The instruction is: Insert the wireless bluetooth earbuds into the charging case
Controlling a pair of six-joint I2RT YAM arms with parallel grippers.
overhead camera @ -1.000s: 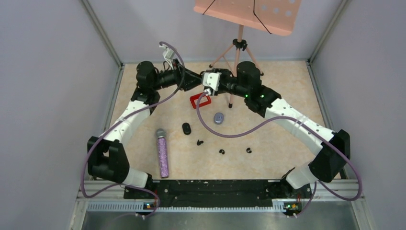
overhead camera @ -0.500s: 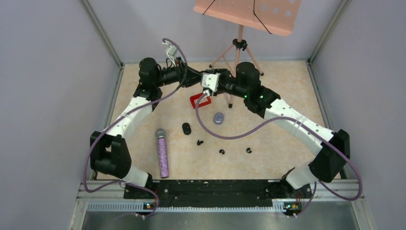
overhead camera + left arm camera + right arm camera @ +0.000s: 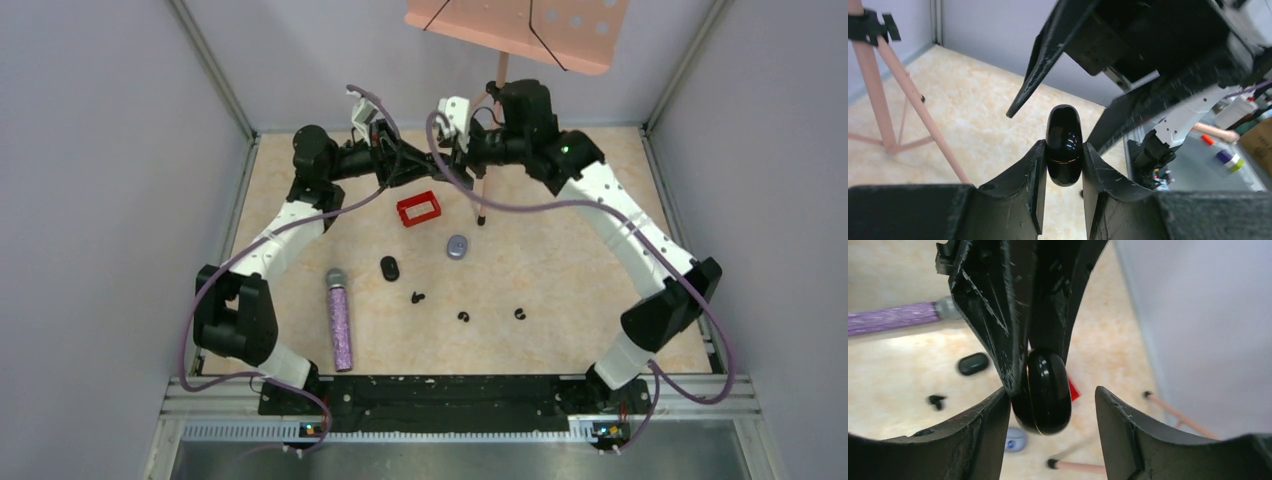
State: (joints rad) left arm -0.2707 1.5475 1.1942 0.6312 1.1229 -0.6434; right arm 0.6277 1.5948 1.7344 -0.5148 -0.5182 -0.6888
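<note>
My left gripper (image 3: 1063, 167) is shut on a glossy black oval charging case (image 3: 1064, 145), lid closed, held in the air at the back of the table (image 3: 418, 163). My right gripper (image 3: 1053, 407) is open and faces it, with one jaw on each side of the same case (image 3: 1048, 392) and a gap on the right side. Three tiny black earbuds lie on the table: one (image 3: 417, 297) in the middle, two (image 3: 463, 317) (image 3: 519, 314) nearer the front. One earbud also shows in the right wrist view (image 3: 936, 400).
A second black case (image 3: 389, 268), a grey-blue oval case (image 3: 457, 246) and a red box (image 3: 418, 208) lie mid-table. A glittery purple microphone (image 3: 340, 318) lies front left. A pink music stand (image 3: 500, 90) stands at the back, one tripod foot (image 3: 480, 218) near the grippers.
My right arm has turned and still faces my left gripper. The left gripper has shifted slightly right with the case.
</note>
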